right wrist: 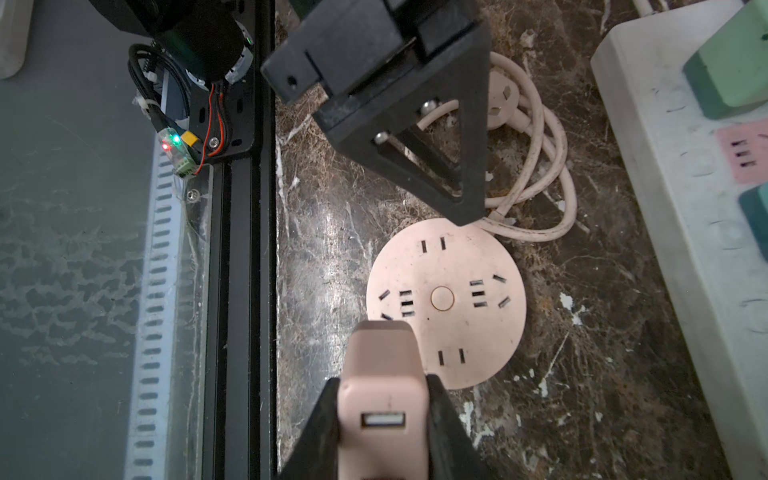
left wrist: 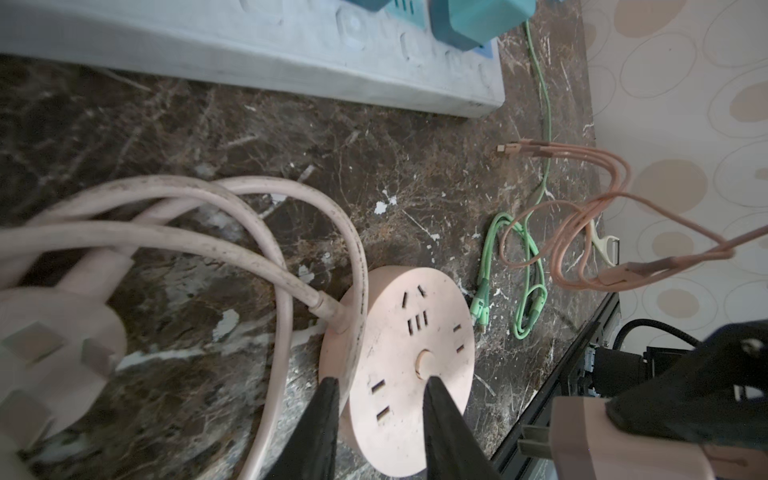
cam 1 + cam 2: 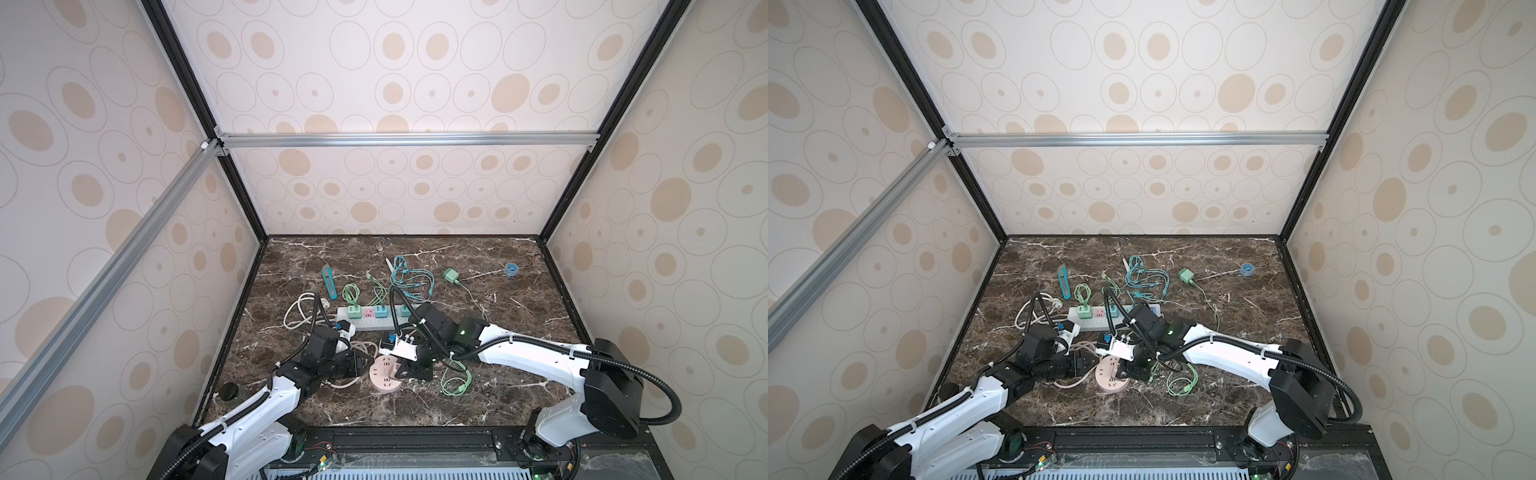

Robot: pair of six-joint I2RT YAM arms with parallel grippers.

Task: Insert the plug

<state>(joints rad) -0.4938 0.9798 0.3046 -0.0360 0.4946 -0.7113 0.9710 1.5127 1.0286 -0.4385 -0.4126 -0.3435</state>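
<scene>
A round pink socket (image 3: 386,378) (image 3: 1111,380) (image 2: 411,345) (image 1: 446,307) lies flat on the marble near the front. My right gripper (image 1: 383,378) (image 3: 409,372) is shut on the plug (image 1: 384,365) (image 2: 623,440), a pink USB charger block. It holds the block just above the socket's near rim, with the two flat prongs (image 2: 536,442) bare. My left gripper (image 2: 380,382) (image 3: 368,362) (image 1: 461,212) comes in from the left. Its jaws are part open by the socket's left edge, holding nothing.
The socket's pink cord (image 2: 266,232) coils behind it. A white power strip (image 3: 374,319) (image 1: 685,208) carrying coloured adapters lies further back. Green cables (image 3: 455,382) and a salmon cable (image 2: 582,232) lie to the right. The black front rail (image 1: 237,291) runs close by.
</scene>
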